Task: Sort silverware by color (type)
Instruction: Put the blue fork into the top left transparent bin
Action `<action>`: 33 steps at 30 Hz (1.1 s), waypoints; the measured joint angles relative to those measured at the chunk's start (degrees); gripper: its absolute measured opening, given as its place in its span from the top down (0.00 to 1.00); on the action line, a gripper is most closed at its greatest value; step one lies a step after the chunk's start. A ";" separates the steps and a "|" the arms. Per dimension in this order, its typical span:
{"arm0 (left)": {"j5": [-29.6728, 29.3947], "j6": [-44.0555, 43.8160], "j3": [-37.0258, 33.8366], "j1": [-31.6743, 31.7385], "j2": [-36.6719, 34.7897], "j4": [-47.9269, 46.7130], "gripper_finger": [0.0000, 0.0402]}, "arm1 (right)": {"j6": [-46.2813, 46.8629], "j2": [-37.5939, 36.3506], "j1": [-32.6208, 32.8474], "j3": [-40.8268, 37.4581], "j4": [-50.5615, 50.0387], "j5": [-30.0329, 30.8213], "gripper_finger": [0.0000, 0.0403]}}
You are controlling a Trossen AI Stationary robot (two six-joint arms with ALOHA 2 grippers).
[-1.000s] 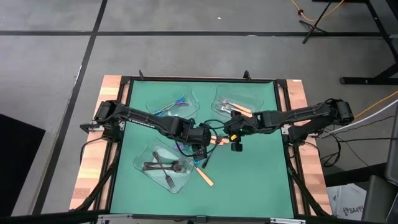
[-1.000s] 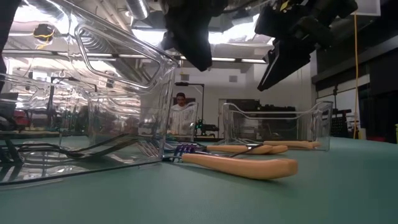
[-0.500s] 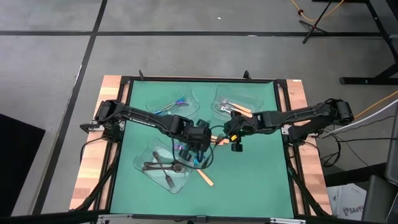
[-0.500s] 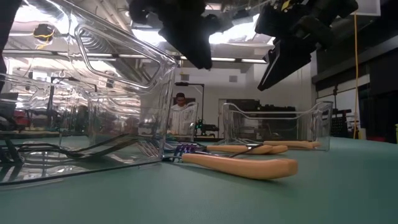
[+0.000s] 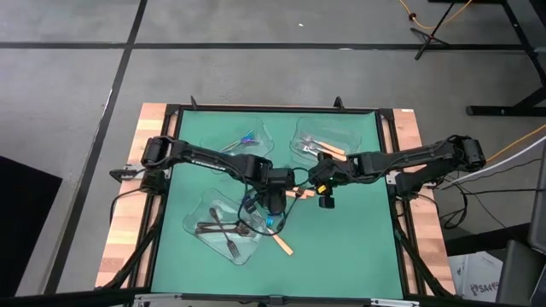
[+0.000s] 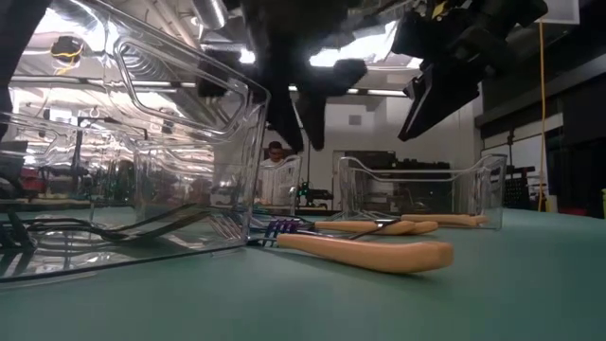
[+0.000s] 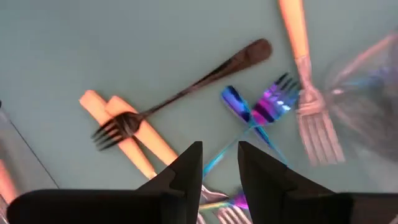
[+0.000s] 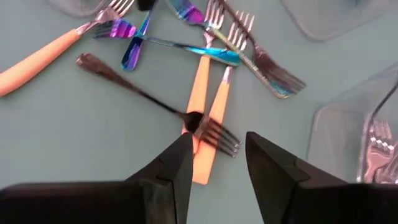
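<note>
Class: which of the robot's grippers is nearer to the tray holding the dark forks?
Left. The left gripper hangs just beside that tray, at its edge nearest the table's middle; the right gripper is farther off, beyond the loose pile.

Both dark arms reach inward from opposite sides of the table, their wrists nearly meeting at its middle. The left gripper [image 5: 273, 203] hangs above the surface, pointing downward, its two fingers [image 7: 186, 171] parted with a narrow gap between them and nothing held. Just beside it, the right gripper [image 5: 323, 189] hovers at a similar height, angled down, its fingers [image 8: 177, 165] likewise spread apart and empty, the arm stretched out nearly straight from the right edge.
</note>
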 joint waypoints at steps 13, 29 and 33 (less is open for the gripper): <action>-0.27 15.08 0.02 0.58 6.14 0.14 0.76 | 0.34 -4.48 -0.01 0.00 -6.22 -0.65 0.66; -1.36 19.55 0.01 0.58 11.14 1.42 0.76 | 0.40 -4.96 -0.04 0.00 -6.11 -0.62 0.66; -1.36 20.40 0.02 0.58 11.24 1.46 0.76 | 0.42 -4.96 -0.04 0.00 -6.12 -0.63 0.66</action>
